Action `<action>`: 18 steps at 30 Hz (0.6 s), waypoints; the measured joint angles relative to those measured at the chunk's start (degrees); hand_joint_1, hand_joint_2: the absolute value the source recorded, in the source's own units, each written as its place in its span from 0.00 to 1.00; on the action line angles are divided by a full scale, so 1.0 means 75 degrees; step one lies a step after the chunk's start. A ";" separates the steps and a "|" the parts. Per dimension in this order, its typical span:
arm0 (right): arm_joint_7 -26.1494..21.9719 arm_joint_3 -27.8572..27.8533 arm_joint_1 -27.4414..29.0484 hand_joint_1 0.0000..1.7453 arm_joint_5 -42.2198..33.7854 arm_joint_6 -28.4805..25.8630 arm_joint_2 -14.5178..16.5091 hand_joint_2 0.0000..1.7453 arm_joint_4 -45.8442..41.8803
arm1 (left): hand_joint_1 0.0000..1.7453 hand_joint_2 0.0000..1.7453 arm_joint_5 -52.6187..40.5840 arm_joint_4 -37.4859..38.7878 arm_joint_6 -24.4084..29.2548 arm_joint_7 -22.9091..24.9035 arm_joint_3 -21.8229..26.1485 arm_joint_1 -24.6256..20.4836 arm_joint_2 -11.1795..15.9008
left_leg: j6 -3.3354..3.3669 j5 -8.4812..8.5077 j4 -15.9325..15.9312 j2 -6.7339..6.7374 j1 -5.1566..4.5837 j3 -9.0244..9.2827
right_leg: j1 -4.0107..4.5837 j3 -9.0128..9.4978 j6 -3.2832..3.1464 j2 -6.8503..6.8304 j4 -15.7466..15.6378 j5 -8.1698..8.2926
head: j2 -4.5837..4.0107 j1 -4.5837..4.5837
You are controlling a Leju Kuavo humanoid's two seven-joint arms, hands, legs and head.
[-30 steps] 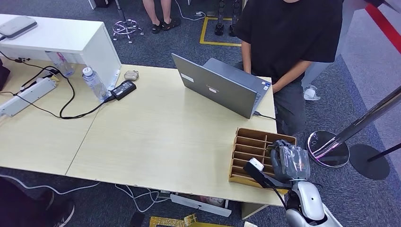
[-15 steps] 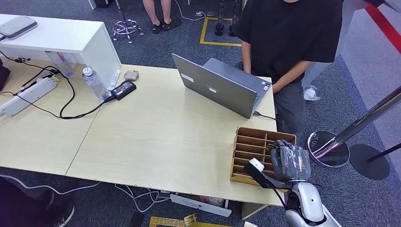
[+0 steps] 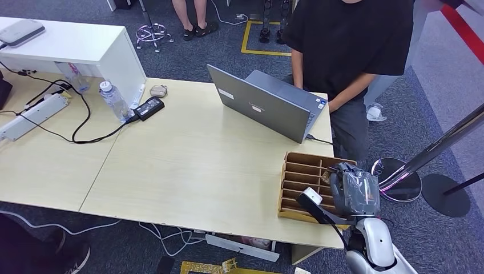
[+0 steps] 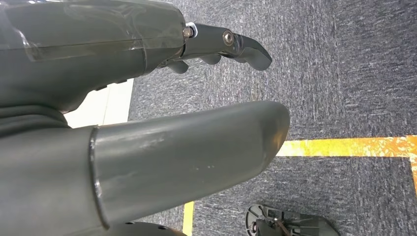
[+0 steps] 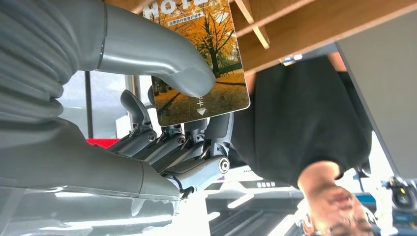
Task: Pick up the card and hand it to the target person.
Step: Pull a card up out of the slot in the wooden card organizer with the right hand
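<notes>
Pale desk (image 3: 200, 165) fills mid-frame; at lower right, the right hand (image 3: 354, 191) pinches a card (image 5: 201, 64) over the wooden rack (image 3: 299, 180); left hand (image 4: 147, 98) holds nothing, fingers apart.

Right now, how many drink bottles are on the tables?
2. One clear bottle stands at the seam between the two tables beside the black power adapter; another bottle stands by the white cabinet. Others may be hidden.
</notes>
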 joint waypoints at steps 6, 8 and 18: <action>0.0012 -0.0244 -0.0116 0.78 0.0013 -0.0117 -0.0065 1.00 -0.0263 | 0.00 0.00 -0.0027 -0.0003 -0.0034 -0.0002 -0.0037 -0.0003 0.0018 | 0.0000 0.0000 0.0000 -0.0004 0.0000 0.0000 | 0.0000 0.0001 -0.0002 -0.0005 0.0000 -0.0001 | 0.0000 0.0000; -0.0053 -0.0296 -0.0199 0.78 -0.0070 -0.0150 -0.0041 1.00 -0.0215 | 0.00 0.00 -0.0041 -0.0004 -0.0052 -0.0006 -0.0051 -0.0005 0.0026 | 0.0000 0.0000 -0.0001 -0.0003 0.0000 0.0001 | 0.0000 0.0002 -0.0003 -0.0003 -0.0002 -0.0001 | 0.0000 0.0000; -0.1063 -0.0218 -0.1320 0.73 -0.1361 -0.0451 0.0585 1.00 0.1807 | 0.00 0.00 -0.0217 -0.0002 -0.0177 -0.0041 -0.0186 -0.0013 0.0095 | -0.0002 0.0002 -0.0007 0.0015 0.0004 0.0009 | 0.0004 0.0006 0.0000 0.0015 -0.0008 0.0007 | 0.0000 0.0000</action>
